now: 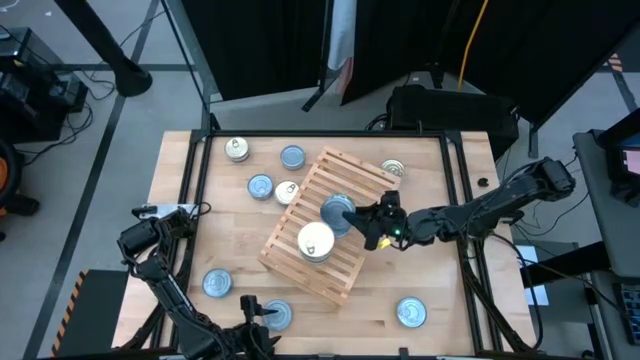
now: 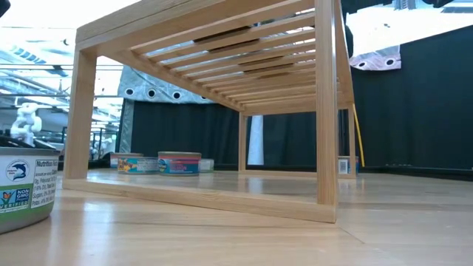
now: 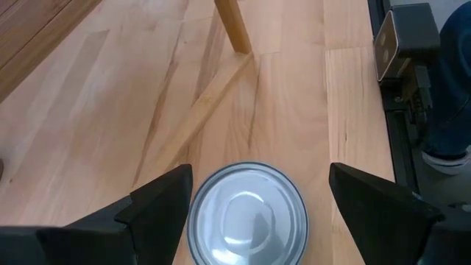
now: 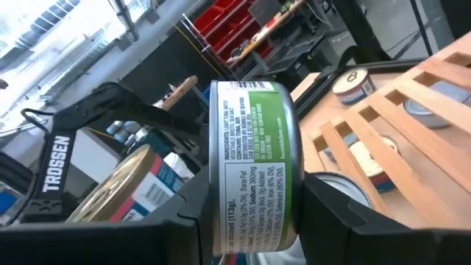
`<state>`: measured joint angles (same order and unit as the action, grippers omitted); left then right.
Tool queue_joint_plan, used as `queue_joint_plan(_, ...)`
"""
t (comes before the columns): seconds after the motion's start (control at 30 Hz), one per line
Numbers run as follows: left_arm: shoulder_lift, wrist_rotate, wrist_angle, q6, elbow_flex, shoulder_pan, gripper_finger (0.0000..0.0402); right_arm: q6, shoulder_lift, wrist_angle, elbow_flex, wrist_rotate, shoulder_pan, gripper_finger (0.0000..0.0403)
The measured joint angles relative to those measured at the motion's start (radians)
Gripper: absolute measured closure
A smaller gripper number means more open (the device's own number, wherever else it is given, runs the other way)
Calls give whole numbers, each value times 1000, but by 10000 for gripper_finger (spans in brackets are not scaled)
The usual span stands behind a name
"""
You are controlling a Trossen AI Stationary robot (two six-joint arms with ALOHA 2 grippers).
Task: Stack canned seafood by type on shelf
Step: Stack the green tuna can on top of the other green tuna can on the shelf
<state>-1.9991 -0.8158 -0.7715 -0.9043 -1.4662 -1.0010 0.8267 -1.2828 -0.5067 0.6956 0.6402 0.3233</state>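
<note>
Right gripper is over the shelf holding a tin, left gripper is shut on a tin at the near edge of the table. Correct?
Not quite. The left gripper is open, its fingers either side of a silver-topped tin without gripping it, as the left wrist view shows. The right gripper does hold a green-labelled tin over the shelf.

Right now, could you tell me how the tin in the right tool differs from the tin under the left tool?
The tin in the right tool is gripped and tipped on edge above the shelf. The tin under the left tool lies flat on the table, ungripped, between open fingers. Both are small round tins.
</note>
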Motion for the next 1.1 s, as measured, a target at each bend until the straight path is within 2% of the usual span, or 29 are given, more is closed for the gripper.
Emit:
queue_joint_plan(0.27,0,0,0,-1,0,0,75,41,-3,34,0,-19,-1,264)
queue_joint_plan(0.53,0,0,0,-2,0,0,75,44,-3,82,1,-18,0,181)
queue_joint_plan(0.8,0,1,0,-2,0,0,75,-89,-3,84,1,-18,6,102)
queue_joint_plan(0.97,0,17,0,-2,0,0,75,-117,-3,86,1,-18,23,72)
queue_joint_plan(1.1,0,19,0,-2,0,0,75,-108,-3,104,1,-18,39,63)
